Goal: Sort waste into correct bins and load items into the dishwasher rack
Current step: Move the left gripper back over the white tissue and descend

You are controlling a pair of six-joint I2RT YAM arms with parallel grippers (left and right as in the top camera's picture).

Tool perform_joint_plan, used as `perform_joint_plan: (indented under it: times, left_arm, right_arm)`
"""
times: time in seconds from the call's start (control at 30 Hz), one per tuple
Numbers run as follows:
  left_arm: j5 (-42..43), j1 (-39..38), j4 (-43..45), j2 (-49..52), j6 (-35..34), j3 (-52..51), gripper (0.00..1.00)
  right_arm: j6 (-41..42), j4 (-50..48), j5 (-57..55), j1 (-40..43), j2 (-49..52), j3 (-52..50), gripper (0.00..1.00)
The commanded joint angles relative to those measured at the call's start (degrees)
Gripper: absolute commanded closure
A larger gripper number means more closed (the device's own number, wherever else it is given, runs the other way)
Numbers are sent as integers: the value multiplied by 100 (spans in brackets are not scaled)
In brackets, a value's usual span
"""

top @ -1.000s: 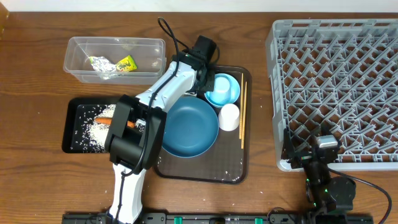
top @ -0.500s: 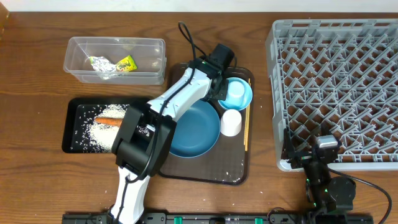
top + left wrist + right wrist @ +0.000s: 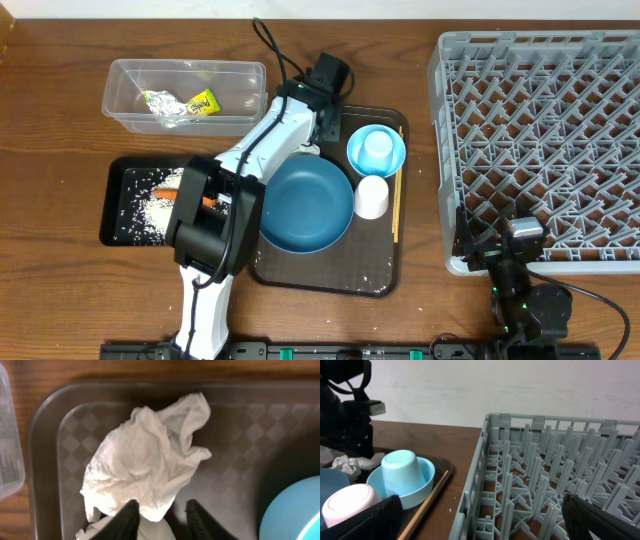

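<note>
Chopsticks (image 3: pixel 395 185) lengthwise near-to-far beside cup (image 3: pixel 370 197); left tool (image 3: pixel 159 516) slightly open over napkin (image 3: pixel 145 467), right tool (image 3: pixel 482 520) wide open.

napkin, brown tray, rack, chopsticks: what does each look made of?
Napkin: thin white paper, matte, with soft crumpled creases.
Tray: probably brown plastic, slight sheen, moulded checker texture.
Rack: grey plastic, matte, moulded lattice of pegs.
Chopsticks: pale tan like wood or bamboo, too thin to tell which.
</note>
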State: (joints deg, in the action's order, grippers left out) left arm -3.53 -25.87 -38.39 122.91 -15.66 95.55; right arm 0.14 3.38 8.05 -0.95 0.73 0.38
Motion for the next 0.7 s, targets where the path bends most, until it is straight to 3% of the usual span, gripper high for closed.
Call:
perform_joint_plan:
  times: [0.0,0.3,0.67]
  left_arm:
    - [-125,-20,83,-205,216,166,59]
    - [-105,-20,236,-127,431,50,50]
    - [-105,-20,323,146,557,24,50]
  right_arm:
    - [-66,22,-9,66,-9,-4,1]
    - [-66,22,-9,66,-9,-4,1]
    - [-66,22,-9,66,-9,-4,1]
